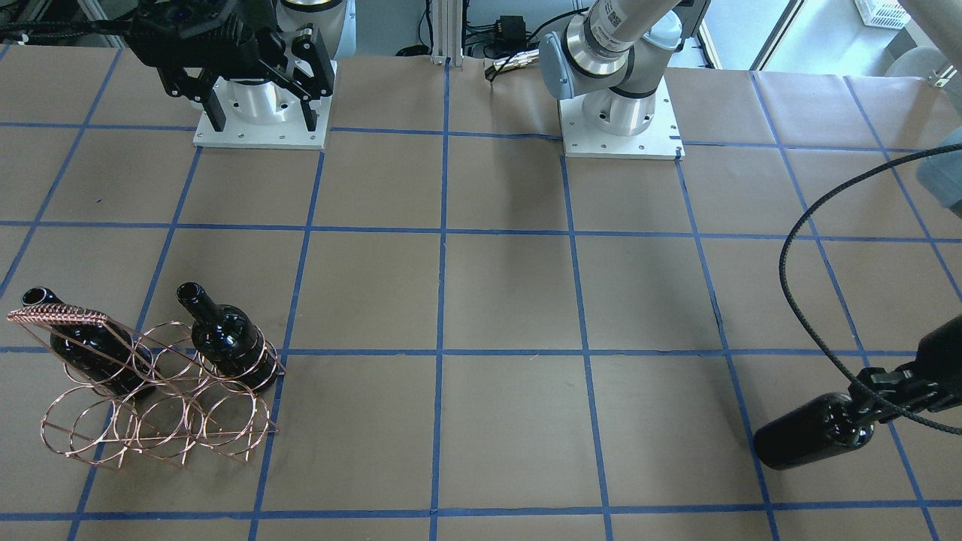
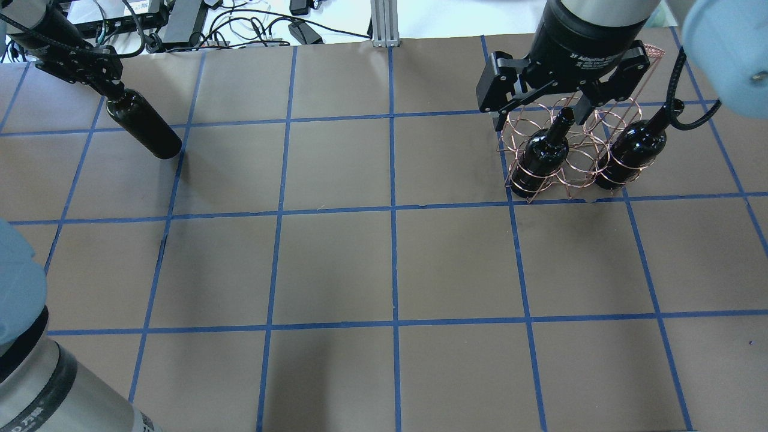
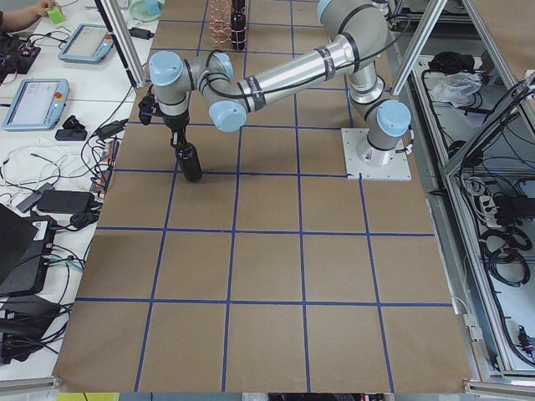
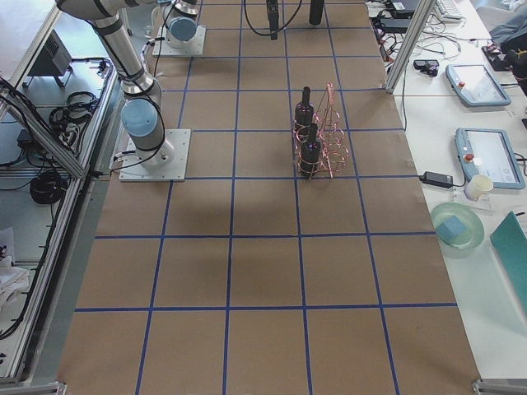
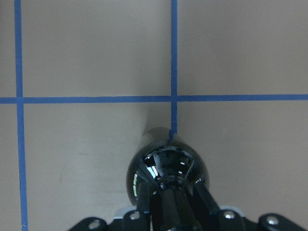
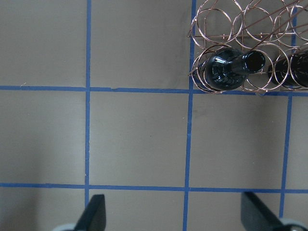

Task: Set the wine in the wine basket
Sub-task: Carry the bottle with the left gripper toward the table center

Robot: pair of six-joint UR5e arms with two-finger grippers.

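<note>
Closest to the robot's base, the right gripper (image 6: 173, 202) hangs high above the brown paper-covered table (image 2: 336, 264) gridded with blue tape. Its two black fingers are spread wide with nothing between them. Farther out, on the robot's left, the glossy near-black glass wine bottle (image 2: 146, 131) is clamped at its short neck by the left gripper (image 2: 114, 93), whose jaws are drawn in narrow around the glass. The left wrist view looks straight down over the bottle's rounded shoulder. The side view shows it standing upright, with its long axis vertical, the mouth up inside the grip and the base toward the table. Whether the base rests on the paper or is just clear of it I cannot tell. At about the same depth but well apart, on the robot's right, stands the copper-coloured thin-wire rack (image 1: 154, 398) of round rings in two rows. In the row nearer the robot, two more dark glass bottles (image 1: 229, 342) (image 1: 86, 353) sit upright with necks up in the outer rings, and the ring between them looks open. The farther row holds nothing, and the wrapped wire handle bar (image 1: 64, 314) rises over the middle. By my reading the task is well along, with two bottles seated and the third in hand but not yet delivered. What is left is to carry it across the table, keep it vertical, and lower it base first into a free ring. That is a long reach for this arm.
</note>
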